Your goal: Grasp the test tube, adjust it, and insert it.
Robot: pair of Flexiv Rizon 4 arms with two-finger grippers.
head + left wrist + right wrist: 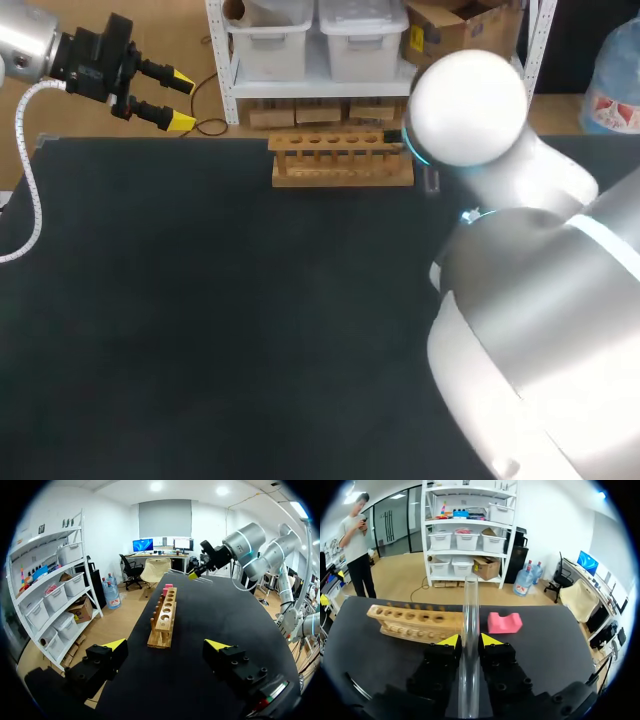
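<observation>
A clear test tube (471, 600) lies lengthwise between the yellow fingertips of my right gripper (470, 640), which is shut on it; the tube points out ahead toward the wooden rack (415, 622). The rack has a row of several round holes and stands at the table's far edge (340, 160). In the head view my right arm's elbow hides its gripper. From the left wrist view, the right gripper (192, 575) hovers past the rack's far end (165, 615). My left gripper (175, 100) hangs open and empty above the table's far left corner.
A pink foam block (504, 622) sits beside the rack's end, also seen as a pink block (167, 586) from the left wrist. The black table top (220, 320) spreads wide in front of the rack. My right arm's bulky body (540, 300) fills the right side.
</observation>
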